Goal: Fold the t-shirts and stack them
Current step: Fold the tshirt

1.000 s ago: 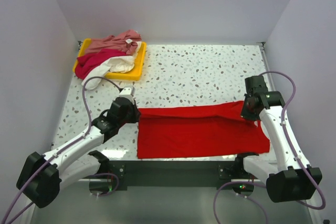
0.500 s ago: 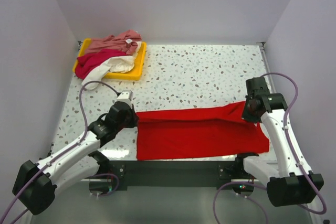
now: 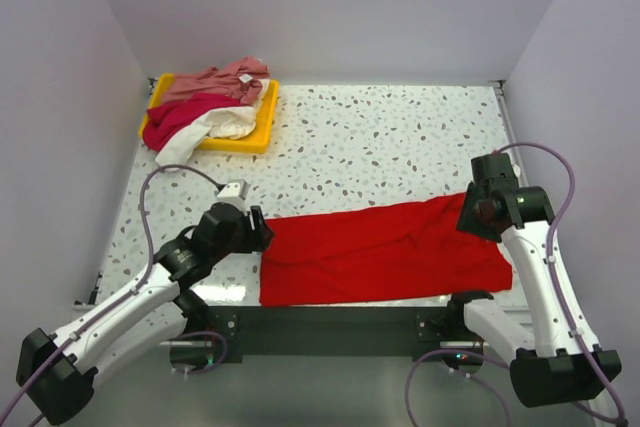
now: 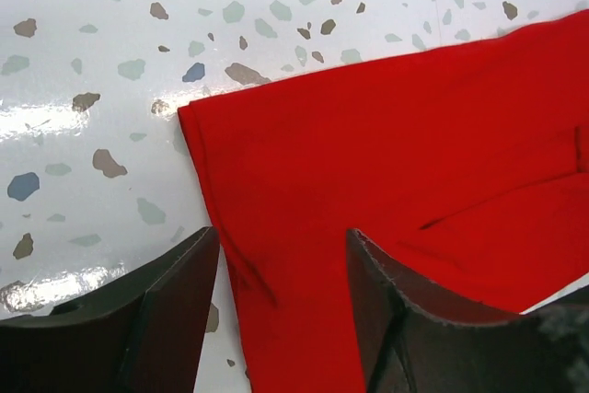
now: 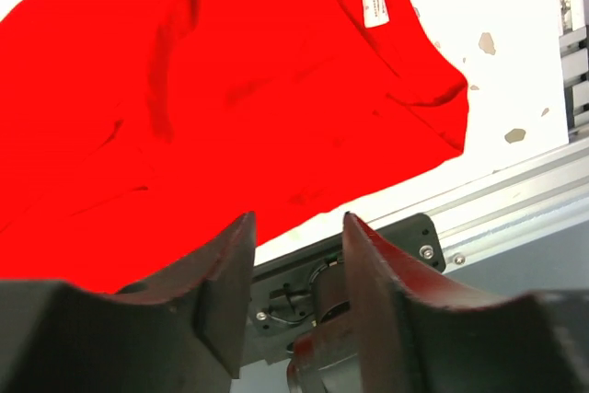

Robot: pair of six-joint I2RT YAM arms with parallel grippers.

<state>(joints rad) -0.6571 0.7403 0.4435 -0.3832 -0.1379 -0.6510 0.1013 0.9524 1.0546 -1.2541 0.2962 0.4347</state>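
Three t-shirts lie heaped in a shallow yellow tray (image 3: 262, 133), well beyond the left gripper (image 3: 258, 235) and off to its left. A dusty pink t-shirt (image 3: 215, 82) sits farthest from it and a crimson-magenta t-shirt (image 3: 172, 122) closer. A cream-white t-shirt (image 3: 222, 127) is nearest, with one end spilling over the tray's rim onto the speckled table (image 3: 380, 137).

The left gripper hangs low at the left end of the bright red t-shirt (image 3: 380, 252), spread wide and clasping nothing. In the left wrist view its two dark fingers (image 4: 156, 310) stand apart on either side of the cloth's corner. The red fabric runs from between them out ahead and to the gripper's right. Whether the pads touch the cloth cannot be told. The shirt's left edge lies just ahead of the left finger, with bare table beyond it.

The bright red t-shirt stretches between the two grippers as a long band, doubled over lengthwise and wrinkled through the middle.

At the band's right end, the right gripper (image 3: 478, 215) sits over the cloth's far corner. The right wrist view shows its fingers (image 5: 225, 283) parted, with nothing in the gap between them. The shirt spreads out ahead of them, and a small white label (image 5: 374, 5) shows near the collar, ahead and to the gripper's right. The metal frame (image 5: 515, 200) at the table's edge lies well away from the fingertips.
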